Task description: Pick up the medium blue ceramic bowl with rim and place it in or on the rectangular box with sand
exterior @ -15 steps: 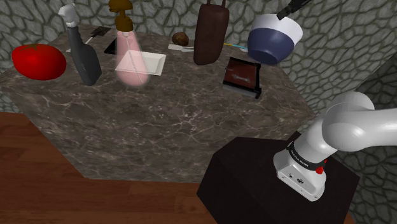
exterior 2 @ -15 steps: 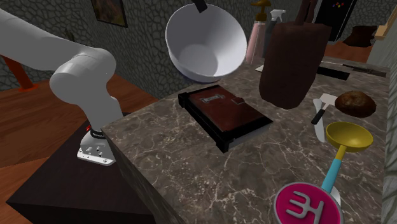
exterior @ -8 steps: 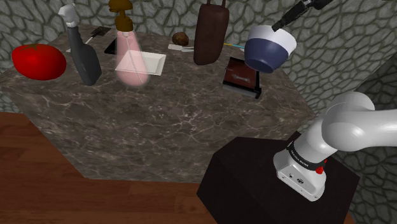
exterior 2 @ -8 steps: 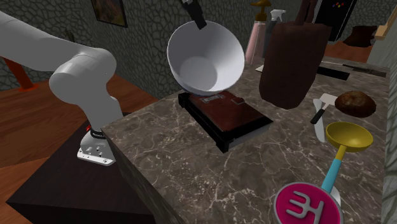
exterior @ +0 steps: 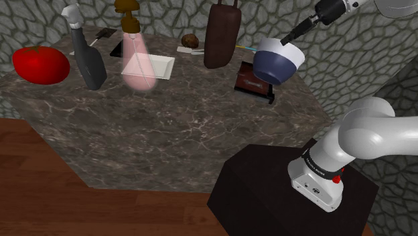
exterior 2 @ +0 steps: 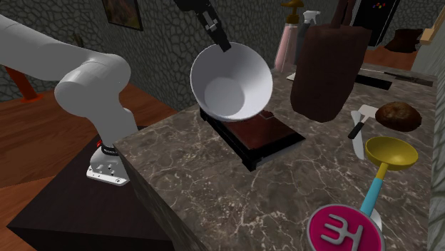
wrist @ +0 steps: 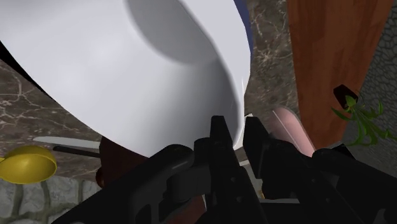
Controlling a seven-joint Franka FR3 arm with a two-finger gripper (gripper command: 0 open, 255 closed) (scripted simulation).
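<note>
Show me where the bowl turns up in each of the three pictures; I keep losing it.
Shoulder view: the bowl is at the upper right, with its blue outside showing, over the flat dark box.
Second exterior view: upper middle, the bowl turns its white inside toward the camera.
Wrist view: the white inside looms just ahead, with its rim clasped by the gripper.
Shared landmark: that box, under the bowl in both outside views.

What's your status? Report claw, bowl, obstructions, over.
Claw shut on rim of blue bowl with white inside. Bowl tilted, hanging over dark rectangular box with reddish-brown filling. Tall brown bag beside box, clear of bowl.
</note>
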